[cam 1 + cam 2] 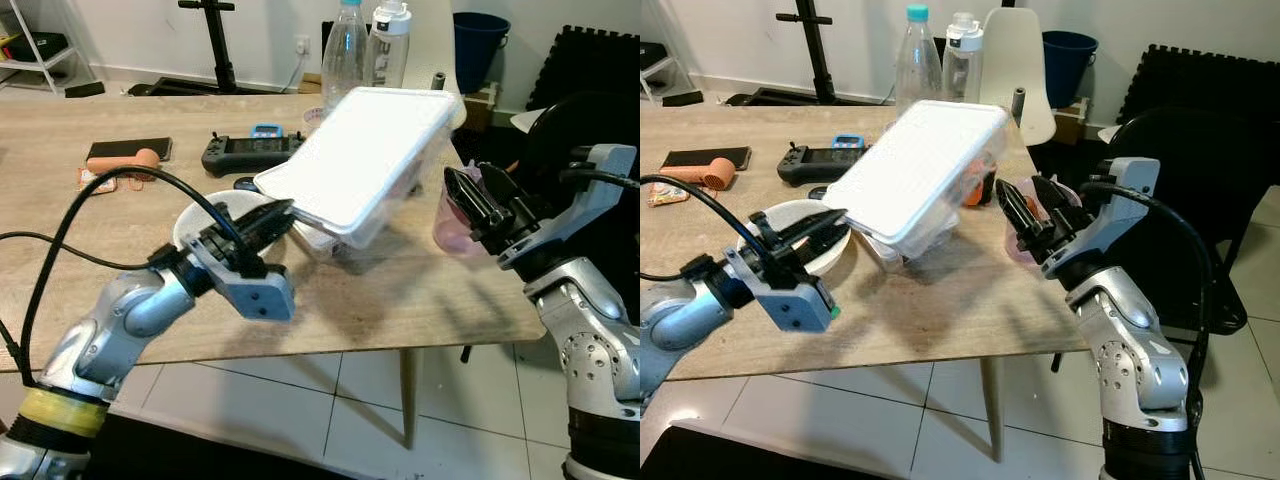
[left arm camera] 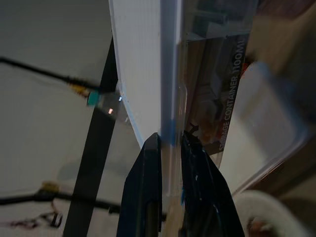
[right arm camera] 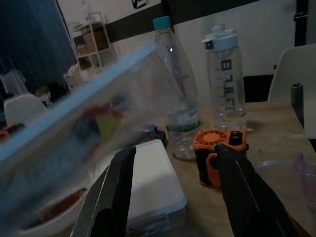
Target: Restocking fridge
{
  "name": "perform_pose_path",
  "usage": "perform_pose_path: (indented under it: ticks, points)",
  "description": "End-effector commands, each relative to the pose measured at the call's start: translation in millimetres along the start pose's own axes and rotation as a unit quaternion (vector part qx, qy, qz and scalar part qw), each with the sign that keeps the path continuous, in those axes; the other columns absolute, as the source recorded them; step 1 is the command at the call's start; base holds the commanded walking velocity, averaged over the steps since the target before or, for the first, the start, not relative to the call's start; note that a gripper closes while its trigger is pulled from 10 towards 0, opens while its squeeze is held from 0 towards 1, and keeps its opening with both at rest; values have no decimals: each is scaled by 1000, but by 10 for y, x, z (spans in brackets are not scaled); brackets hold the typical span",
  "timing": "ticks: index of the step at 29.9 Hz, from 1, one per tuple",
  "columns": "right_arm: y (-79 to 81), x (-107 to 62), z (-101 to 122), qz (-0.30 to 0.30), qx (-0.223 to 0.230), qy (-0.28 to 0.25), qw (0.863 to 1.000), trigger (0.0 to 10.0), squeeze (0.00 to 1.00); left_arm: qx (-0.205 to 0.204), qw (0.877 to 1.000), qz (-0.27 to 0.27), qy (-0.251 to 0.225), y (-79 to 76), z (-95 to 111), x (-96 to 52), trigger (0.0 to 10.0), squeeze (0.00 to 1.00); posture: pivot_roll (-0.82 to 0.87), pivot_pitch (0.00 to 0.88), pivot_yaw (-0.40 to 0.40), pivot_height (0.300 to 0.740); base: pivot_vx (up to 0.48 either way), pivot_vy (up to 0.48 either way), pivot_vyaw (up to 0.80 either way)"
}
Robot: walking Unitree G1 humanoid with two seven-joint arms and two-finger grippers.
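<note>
While tilted above the table, storage container (image 1: 365, 160): rim pinched by left gripper (image 1: 272, 222). Right gripper (image 1: 468, 205), fingers apart, should support its far side before carrying.

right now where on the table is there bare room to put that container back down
Bare wood runs along the near table edge in front of the white bowl, and on the far left stretch beyond the phone. It is crowded under the lifted container, by the pink cup and the bottles.
</note>
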State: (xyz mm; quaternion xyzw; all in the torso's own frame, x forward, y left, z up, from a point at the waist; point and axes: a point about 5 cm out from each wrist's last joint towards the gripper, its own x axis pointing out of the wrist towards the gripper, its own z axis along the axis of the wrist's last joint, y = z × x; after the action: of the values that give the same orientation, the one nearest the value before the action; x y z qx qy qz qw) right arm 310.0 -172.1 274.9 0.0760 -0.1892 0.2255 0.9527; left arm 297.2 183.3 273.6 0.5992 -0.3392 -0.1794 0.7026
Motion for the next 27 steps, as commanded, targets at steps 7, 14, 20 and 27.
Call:
perform_pose_path:
  ticks: [7, 14, 20, 27]
  points:
    - [62, 33, 48, 30, 114, -29, 993, 10000, 0, 27, 999, 23, 3, 141, -72, -13, 10000, 0, -6, 198, -13, 736, 0, 0, 0]
    - [225, 132, 100, 77, 269, -74, 957, 10000, 0, 24, 999, 31, -9, 117, -41, 60, 10000, 0, -11, 192, -16, 736, 0, 0, 0]
    - [404, 235, 84, 124, 344, -67, 928, 10000, 0, 21, 999, 35, -27, 105, 21, 125, 10000, 0, -8, 189, -25, 736, 0, 0, 0]
    - [686, 495, 61, 165, 438, -45, 883, 10000, 0, 22, 998, 34, -48, 91, 85, 193, 10000, 0, -5, 180, -35, 736, 0, 0, 0]
